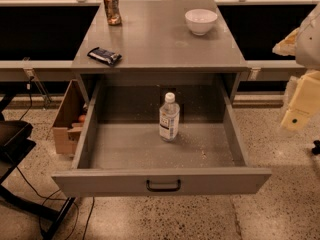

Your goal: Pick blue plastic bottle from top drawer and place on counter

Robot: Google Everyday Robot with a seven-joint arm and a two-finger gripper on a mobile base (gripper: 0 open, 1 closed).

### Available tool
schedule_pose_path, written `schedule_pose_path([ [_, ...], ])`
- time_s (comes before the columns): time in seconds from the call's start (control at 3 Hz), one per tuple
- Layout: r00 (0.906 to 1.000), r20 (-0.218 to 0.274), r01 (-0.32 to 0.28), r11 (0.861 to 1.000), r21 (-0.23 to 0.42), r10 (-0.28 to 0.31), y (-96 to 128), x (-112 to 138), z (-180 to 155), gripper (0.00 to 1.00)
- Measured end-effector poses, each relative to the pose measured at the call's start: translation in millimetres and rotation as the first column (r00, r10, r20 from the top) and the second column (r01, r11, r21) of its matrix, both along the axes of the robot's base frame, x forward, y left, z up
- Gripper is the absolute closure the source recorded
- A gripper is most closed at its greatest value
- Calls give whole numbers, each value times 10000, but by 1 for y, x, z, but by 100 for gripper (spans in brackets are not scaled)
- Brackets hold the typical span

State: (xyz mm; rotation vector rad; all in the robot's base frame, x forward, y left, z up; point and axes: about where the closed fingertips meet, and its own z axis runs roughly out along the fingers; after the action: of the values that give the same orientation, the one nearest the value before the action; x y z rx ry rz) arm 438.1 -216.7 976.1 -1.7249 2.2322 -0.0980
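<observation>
The blue plastic bottle [169, 118], clear with a white cap and a pale label, stands upright in the middle of the open top drawer [125, 181], toward its back. The drawer is pulled fully out and has a dark loop handle on its front panel. The counter [160, 44] is the grey metal top above it. My gripper [300, 106], cream-coloured, hangs at the right edge of the view. It is to the right of the drawer, above the floor, well apart from the bottle and holding nothing that I can see.
On the counter stand a brown-orange can [112, 8] at the back left, a white bowl [201, 21] at the back right and a dark snack packet [104, 56] at the front left. A cardboard box [67, 121] sits left of the cabinet. A black stand [15, 144] and cables lie at the far left.
</observation>
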Motion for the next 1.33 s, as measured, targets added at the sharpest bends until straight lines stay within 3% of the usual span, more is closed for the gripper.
schedule_pose_path([
  [0.33,10000,0,0,10000,0,0,0,0,0,0],
  [0.67,9999,140,64,9981,607,-73,2,4,-10,0],
  [1.0,10000,-1,-48,9672,2539,50,7,12,-75,0],
  [1.33,9974,604,-628,8798,4712,389,31,37,-128,0],
])
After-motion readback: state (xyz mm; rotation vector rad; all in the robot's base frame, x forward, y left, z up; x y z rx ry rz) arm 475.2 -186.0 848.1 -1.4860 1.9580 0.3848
